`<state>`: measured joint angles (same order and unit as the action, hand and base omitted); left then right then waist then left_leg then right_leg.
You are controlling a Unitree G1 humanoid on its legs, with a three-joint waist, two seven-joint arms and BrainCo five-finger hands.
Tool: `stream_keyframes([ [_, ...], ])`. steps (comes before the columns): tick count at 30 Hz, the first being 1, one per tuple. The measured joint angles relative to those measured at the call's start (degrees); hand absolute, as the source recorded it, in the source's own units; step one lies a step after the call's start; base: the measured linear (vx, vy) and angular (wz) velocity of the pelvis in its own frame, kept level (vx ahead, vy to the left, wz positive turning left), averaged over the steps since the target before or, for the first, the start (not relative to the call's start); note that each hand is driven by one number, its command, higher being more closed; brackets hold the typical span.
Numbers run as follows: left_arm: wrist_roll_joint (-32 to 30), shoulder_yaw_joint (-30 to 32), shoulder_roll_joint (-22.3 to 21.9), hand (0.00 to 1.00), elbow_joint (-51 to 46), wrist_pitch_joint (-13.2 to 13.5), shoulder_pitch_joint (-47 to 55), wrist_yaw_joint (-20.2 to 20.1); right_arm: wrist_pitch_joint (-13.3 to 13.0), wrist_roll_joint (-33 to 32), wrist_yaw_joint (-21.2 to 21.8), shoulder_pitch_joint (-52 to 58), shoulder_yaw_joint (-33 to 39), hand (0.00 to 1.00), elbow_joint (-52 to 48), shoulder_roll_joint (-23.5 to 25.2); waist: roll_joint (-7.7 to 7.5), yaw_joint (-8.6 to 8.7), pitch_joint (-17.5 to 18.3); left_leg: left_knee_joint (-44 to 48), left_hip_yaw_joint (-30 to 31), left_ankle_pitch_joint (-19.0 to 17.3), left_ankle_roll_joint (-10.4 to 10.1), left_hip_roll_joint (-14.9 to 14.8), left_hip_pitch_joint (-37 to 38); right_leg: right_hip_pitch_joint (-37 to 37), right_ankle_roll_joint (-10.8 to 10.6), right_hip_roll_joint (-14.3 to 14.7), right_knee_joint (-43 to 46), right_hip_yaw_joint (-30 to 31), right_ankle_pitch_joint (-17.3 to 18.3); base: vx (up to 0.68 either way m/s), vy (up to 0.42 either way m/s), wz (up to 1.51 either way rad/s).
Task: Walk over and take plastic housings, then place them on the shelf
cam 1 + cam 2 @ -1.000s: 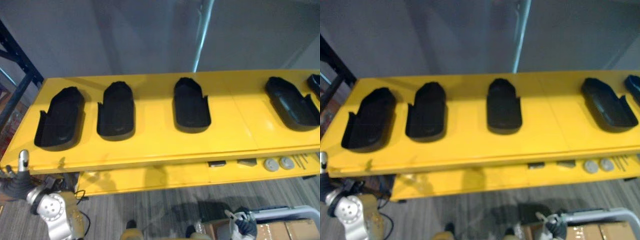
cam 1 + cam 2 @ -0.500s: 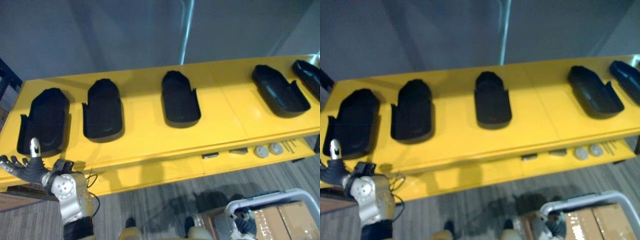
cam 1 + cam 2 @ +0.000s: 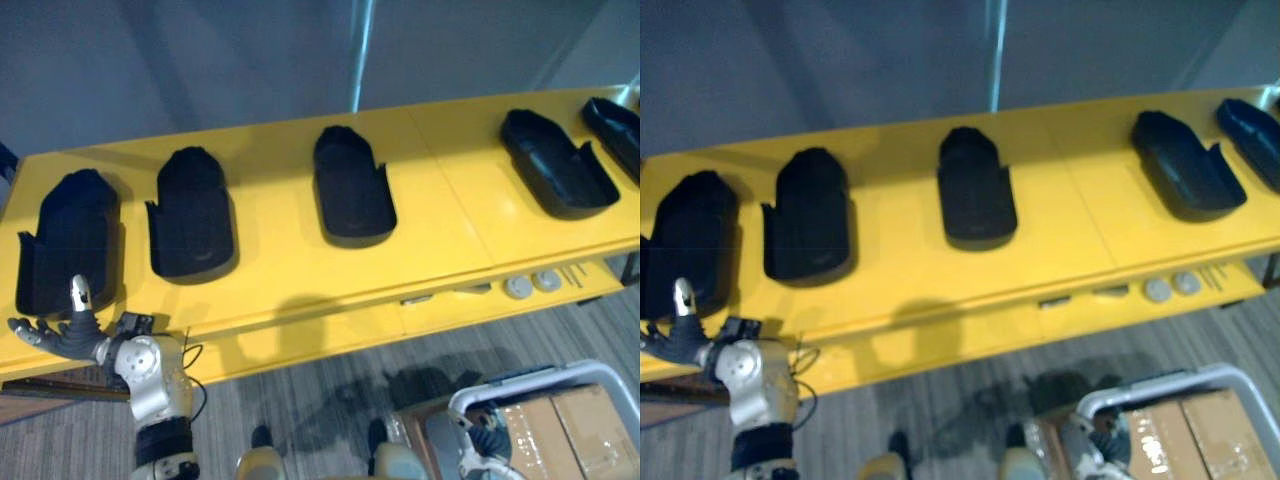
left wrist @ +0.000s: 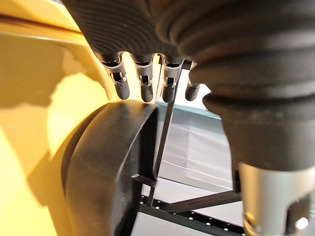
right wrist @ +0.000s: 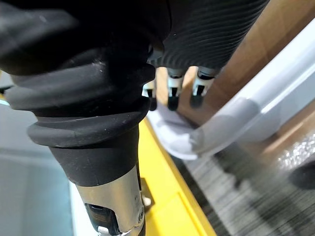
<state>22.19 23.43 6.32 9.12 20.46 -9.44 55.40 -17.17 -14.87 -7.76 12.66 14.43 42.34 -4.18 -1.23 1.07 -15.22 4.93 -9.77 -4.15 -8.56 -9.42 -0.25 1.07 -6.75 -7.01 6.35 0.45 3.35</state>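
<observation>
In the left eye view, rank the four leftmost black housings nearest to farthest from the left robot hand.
1. Far-left housing, right by the left robot hand.
2. Second housing, next along.
3. Middle housing, mid-row.
4. Right housing, far side.

Left hand (image 3: 62,337) up at lower left, fingers spread, right hand (image 5: 173,91) low, fingers relaxed

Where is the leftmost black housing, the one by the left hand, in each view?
Left eye view: leftmost housing, far left, just beyond the left hand.
Right eye view: at the picture's left edge.
Left wrist view: its dark curved wall past the fingers.
Shared landmark: the yellow shelf, also in the right wrist view.
</observation>
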Motion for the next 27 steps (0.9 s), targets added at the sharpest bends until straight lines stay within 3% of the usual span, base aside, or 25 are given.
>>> stream_keyframes([
  [22, 0.54, 0.64, 3.70, 0.00, 4.96, 0.22, -4.32, 2.03, 0.01, -0.03, 0.01, -0.24, -1.46, 0.00, -1.47, -0.52, -0.24, 0.52, -0.91, 3.59, -0.36, -1.92, 0.23, -0.35, -1.97, 1.10, 0.00, 0.07, 0.55, 1.06, 0.01, 0.00, 0.003, -0.01],
  [27, 1.94, 2.00, 4.49, 0.00, 5.46, 2.34, -5.96, 4.89, 0.03, -0.04, 0.06, -0.53, -1.48, 0.00, -1.47, -0.50, -0.17, 0.58, -2.12, 3.79, -0.26, -1.92, 0.23, -0.29, -2.11, 1.19, -0.01, 0.05, 0.55, 1.02, 0.01, 0.00, 0.000, 0.00],
])
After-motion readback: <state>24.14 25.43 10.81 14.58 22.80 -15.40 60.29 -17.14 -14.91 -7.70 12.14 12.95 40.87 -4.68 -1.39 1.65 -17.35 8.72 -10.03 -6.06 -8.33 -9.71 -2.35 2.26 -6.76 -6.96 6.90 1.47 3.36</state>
